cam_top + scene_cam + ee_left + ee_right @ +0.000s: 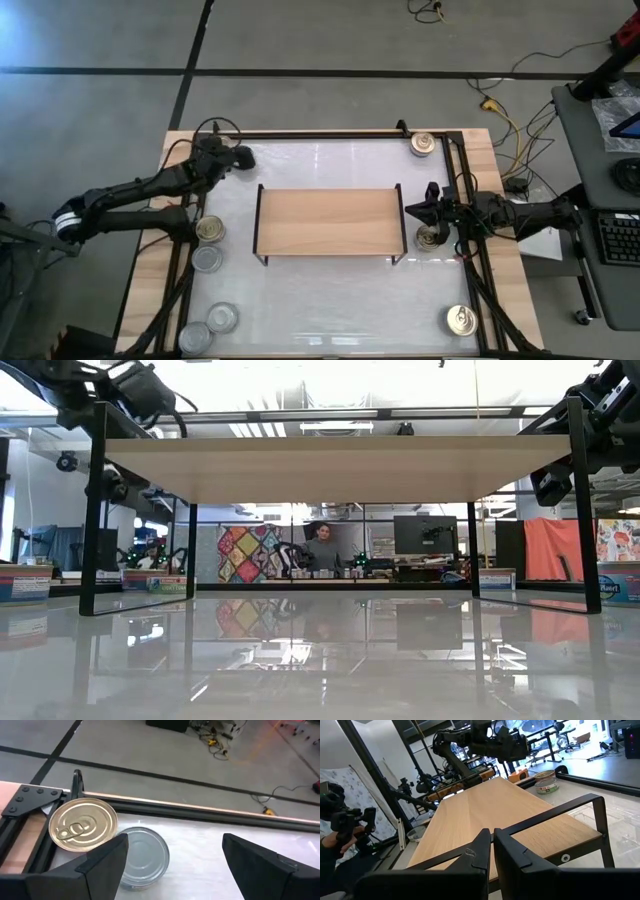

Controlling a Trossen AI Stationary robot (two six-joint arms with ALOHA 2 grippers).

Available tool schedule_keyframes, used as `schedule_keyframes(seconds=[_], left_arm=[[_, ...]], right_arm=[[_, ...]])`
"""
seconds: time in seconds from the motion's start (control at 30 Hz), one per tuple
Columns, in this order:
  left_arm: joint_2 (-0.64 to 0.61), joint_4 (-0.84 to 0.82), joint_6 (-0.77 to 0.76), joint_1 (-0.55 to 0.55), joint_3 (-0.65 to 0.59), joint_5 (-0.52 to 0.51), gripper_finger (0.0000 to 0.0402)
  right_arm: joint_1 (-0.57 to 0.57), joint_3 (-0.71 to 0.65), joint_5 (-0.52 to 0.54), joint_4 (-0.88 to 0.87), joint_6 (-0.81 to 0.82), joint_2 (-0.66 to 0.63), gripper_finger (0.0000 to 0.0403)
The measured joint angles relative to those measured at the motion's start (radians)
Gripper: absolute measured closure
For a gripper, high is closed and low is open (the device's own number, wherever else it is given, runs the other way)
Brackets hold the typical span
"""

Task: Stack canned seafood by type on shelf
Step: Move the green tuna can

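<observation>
The shelf stands in the middle of the white table, its light-wood top bare. The cans all sit around it on the table. Six lie to its left: a gold-topped can and a silver can at the far left corner, another gold-topped can just off the shelf's left end, a silver can nearer than that, and two more silver cans at the near left corner. On the right, one gold can sits at the far right corner, another gold can at the near right corner, and a third can lies just off the shelf's right end.

The left gripper hovers beyond the shelf's far left corner, its jaws spread wide and holding nothing; the gold-topped can and the silver can off the shelf's left end lie nearer than it. The right gripper is at the shelf's right edge, fingers pressed together and empty, with the third can just beside it on the near side.
</observation>
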Motion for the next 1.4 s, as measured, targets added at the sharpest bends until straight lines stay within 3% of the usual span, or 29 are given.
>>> schedule_keyframes(seconds=[0.47,1.0,1.4], left_arm=[[0.154,0.099,0.010,0.049,0.000,0.045,0.0093],[0.176,0.114,0.012,0.065,0.000,0.050,0.0093],[0.251,0.119,-0.003,0.237,0.000,0.205,0.0093]], right_arm=[[0.000,0.000,0.000,0.000,0.000,0.000,0.0390],[0.000,0.000,0.000,0.000,0.000,0.000,0.0390],[0.000,0.000,0.000,0.000,0.000,0.000,0.0390]])
